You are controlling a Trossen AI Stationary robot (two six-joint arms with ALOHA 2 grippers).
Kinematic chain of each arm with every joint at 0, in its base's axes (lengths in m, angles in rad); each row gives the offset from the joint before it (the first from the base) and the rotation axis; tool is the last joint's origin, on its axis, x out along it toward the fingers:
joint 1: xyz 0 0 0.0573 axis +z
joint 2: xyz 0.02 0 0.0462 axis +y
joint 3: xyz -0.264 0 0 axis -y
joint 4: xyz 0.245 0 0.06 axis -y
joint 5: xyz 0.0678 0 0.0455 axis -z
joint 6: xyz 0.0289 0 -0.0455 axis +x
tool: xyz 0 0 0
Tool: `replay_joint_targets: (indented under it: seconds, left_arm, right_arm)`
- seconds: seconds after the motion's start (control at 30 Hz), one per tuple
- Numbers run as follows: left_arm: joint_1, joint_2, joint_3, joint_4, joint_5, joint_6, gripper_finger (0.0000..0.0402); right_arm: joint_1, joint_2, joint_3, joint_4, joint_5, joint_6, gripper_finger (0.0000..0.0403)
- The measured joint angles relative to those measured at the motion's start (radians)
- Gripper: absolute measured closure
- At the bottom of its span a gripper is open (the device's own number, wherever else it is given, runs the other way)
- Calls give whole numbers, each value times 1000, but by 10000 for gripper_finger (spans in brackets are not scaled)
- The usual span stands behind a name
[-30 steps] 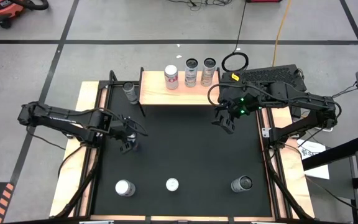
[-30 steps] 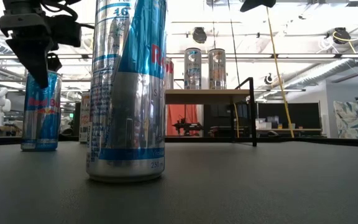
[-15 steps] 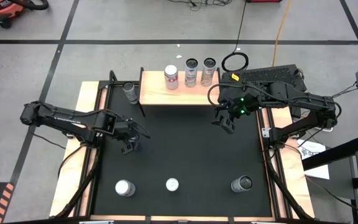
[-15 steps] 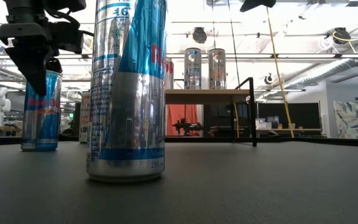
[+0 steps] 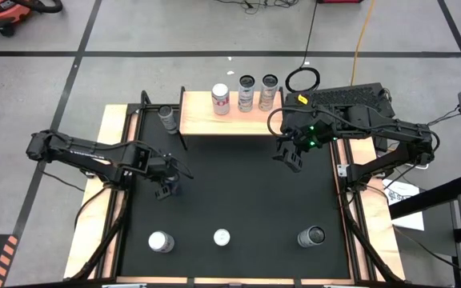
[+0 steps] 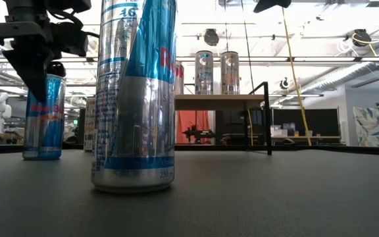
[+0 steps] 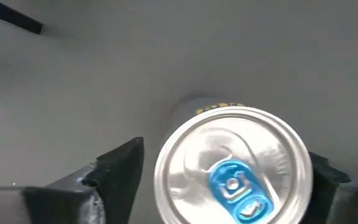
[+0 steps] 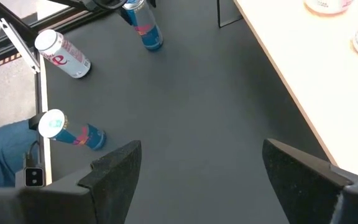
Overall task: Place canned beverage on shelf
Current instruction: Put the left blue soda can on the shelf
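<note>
A blue and silver can (image 7: 232,165) stands upright on its base on the black mat (image 5: 238,200), left of the middle; it also shows in the low view (image 6: 43,125). My left gripper (image 5: 165,182) is open above it, one finger on each side of the can's top, apart from it. The shelf (image 5: 214,122), with a pale wood top, stands at the far edge with three cans on it. My right gripper (image 5: 290,156) is open and empty at the right, near the shelf's right end.
One can (image 5: 166,118) stands on the mat just left of the shelf. Three more cans (image 5: 160,242), (image 5: 222,238), (image 5: 311,237) stand along the near edge. Bare mat lies between the arms and in front of the shelf.
My left gripper has shifted slightly toward the table's near edge and to the right, and down over the blue and silver can. The can has stayed where it was.
</note>
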Motion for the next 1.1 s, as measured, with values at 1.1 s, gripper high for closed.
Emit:
replay_joint_targets:
  seconds: [1.1]
  left_arm:
    - [173, 243, 663, -312, -120, 444, 173]
  right_arm:
    - [0, 0, 0, 0, 1, -10, 87]
